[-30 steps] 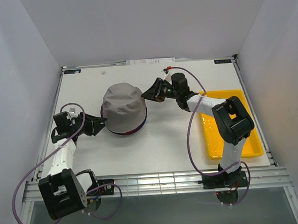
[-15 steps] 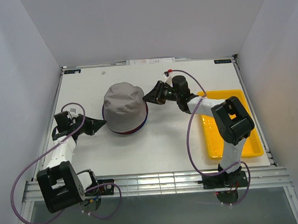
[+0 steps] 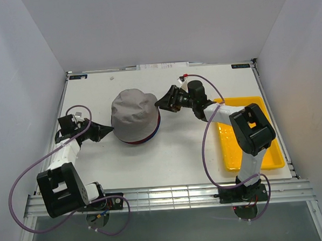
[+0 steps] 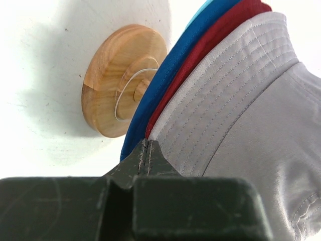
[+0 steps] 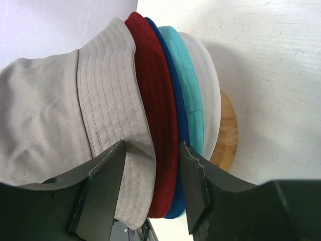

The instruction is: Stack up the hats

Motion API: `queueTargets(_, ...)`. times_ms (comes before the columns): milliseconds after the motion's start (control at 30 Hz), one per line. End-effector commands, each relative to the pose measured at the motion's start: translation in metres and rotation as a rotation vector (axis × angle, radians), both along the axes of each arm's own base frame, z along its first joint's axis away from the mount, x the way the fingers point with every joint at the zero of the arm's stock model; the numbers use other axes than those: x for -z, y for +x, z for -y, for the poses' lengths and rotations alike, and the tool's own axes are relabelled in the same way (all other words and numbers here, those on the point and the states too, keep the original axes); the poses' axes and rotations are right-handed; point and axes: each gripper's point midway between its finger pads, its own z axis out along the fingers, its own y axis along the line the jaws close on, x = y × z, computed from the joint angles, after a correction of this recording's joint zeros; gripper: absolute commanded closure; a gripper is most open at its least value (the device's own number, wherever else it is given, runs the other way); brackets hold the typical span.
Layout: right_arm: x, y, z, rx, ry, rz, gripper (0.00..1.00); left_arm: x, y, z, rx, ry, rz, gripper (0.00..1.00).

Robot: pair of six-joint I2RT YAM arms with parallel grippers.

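Note:
The hats sit stacked on a wooden stand (image 4: pixel 113 80). The grey hat (image 3: pixel 132 112) is on top. Under it show the dark red (image 5: pixel 155 100), navy blue (image 5: pixel 174 95), teal (image 5: pixel 189 85) and white (image 5: pixel 208 75) brims. My left gripper (image 3: pixel 107 130) is shut and empty, its tips (image 4: pixel 145 143) just beside the grey brim (image 4: pixel 235 85) at the stack's left. My right gripper (image 3: pixel 160 103) is open at the stack's right. Its fingers (image 5: pixel 108 165) straddle the grey, red and navy brim edges without pinching them.
A flat yellow tray (image 3: pixel 273 141) lies at the right, partly under the right arm. White walls close in the table on three sides. Cables loop off both arms.
My left gripper has shut with nothing in it, and its arm has shifted a little. My right gripper's jaws have spread wider around the brims. The stack has barely moved.

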Motion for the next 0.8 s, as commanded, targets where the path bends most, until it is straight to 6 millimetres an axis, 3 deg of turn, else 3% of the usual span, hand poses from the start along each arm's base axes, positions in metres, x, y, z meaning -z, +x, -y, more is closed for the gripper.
queueTargets(0, -0.044, 0.009, -0.003, -0.014, 0.045, 0.120, 0.47, -0.004, 0.012, -0.014, -0.014, 0.079, 0.025, 1.00)
queueTargets(467, -0.050, 0.014, -0.008, -0.031, 0.065, 0.126, 0.49, -0.006, 0.031, -0.025, -0.014, 0.117, 0.022, 1.00)
queueTargets(533, -0.048, 0.013, -0.007, -0.030, 0.067, 0.122, 0.54, -0.004, 0.033, -0.027, -0.020, 0.119, 0.018, 1.00)
queueTargets(767, -0.023, 0.002, 0.000, -0.017, 0.049, 0.073, 0.90, 0.005, 0.032, -0.029, -0.033, 0.132, -0.007, 1.00)
